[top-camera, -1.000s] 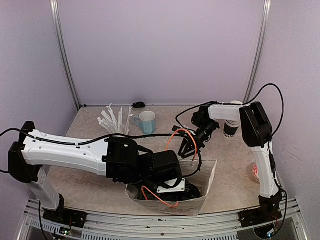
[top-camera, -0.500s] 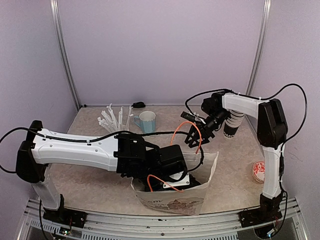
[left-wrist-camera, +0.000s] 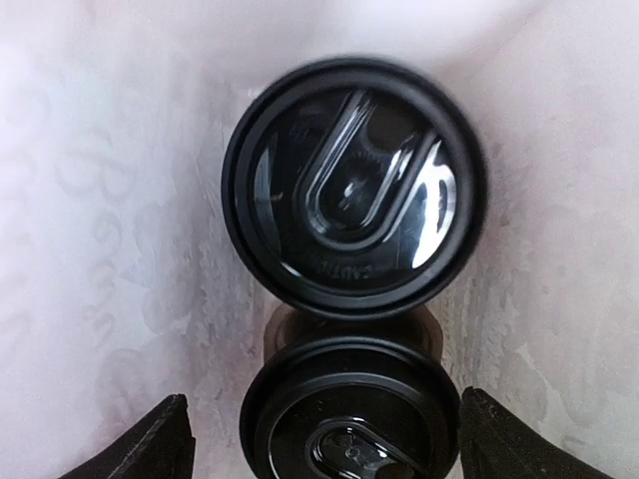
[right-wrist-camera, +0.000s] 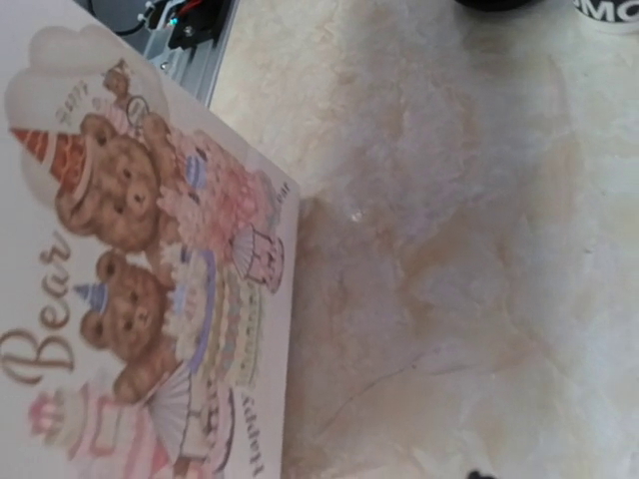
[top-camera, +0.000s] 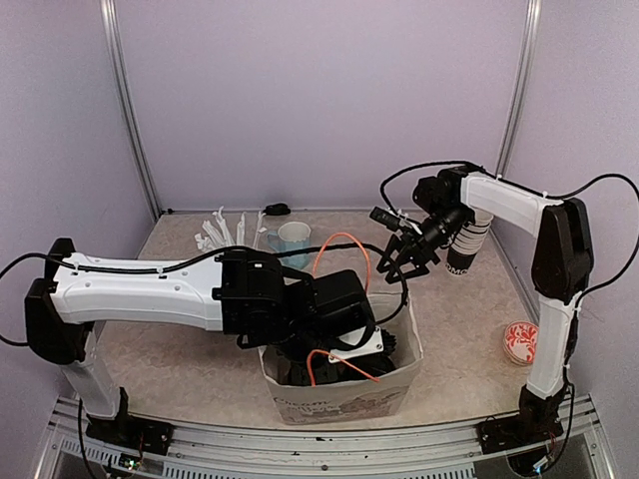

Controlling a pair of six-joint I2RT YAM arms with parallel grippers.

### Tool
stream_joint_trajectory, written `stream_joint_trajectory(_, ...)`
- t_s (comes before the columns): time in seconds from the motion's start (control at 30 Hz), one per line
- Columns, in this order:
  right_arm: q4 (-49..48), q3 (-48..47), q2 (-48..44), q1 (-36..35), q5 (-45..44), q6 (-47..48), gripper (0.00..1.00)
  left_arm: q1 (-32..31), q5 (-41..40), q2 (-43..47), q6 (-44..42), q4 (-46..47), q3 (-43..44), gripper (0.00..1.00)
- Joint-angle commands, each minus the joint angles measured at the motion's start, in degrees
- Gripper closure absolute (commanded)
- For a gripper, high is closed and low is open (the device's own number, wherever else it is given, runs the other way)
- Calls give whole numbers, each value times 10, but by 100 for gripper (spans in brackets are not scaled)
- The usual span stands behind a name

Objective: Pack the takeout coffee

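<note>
Two takeout coffee cups stand side by side inside the paper bag (top-camera: 344, 402). Only their black lids show, the far lid (left-wrist-camera: 354, 185) and the near lid (left-wrist-camera: 349, 419). My left gripper (left-wrist-camera: 321, 404) hangs inside the bag over the near cup. It is open, with a dark fingertip (left-wrist-camera: 165, 439) on each side of the lid and a gap showing only on the left side. My right gripper (top-camera: 401, 263) hovers above the bag's back right corner, fingers apart and nothing between them. The bag's orange handle (top-camera: 342, 239) loops up just left of it.
The bag's bear-printed side (right-wrist-camera: 130, 249) fills the left of the right wrist view. At the back stand a light blue mug (top-camera: 293, 242) and white sticks (top-camera: 222, 236). Back right is a black lettered cup (top-camera: 461, 261), and a small pink dish (top-camera: 519, 341) lies by the right arm.
My left jaws have spread wider around the near cup. The right arm has risen and drawn back to the right, away from the orange handle. The bag now stands straighter.
</note>
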State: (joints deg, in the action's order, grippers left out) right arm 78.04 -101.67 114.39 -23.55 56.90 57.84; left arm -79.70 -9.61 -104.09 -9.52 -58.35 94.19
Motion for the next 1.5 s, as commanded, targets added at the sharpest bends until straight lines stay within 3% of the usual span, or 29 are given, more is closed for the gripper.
stream_joint_trajectory(0.0,8,6,-20,11,-13,-14,38,8,10,30,8,-1,15,10)
stream_joint_trajectory(0.37,8,-15,-19,16,-26,-31,38,22,-15,44,44,-40,68,9)
stream_joint_trajectory(0.77,8,-39,-31,18,-40,-52,37,25,-74,66,38,-5,119,10)
stream_joint_trajectory(0.97,8,-59,-66,18,-35,-70,38,25,-36,82,32,2,178,13)
stream_joint_trajectory(1.17,9,-62,-148,11,60,-49,37,30,14,108,40,18,196,18)
stream_joint_trajectory(1.3,-2,-27,-220,-75,31,-7,33,40,68,141,57,72,189,20)
stream_joint_trajectory(1.47,-43,-25,-222,-199,-43,-87,34,45,31,176,75,130,176,15)
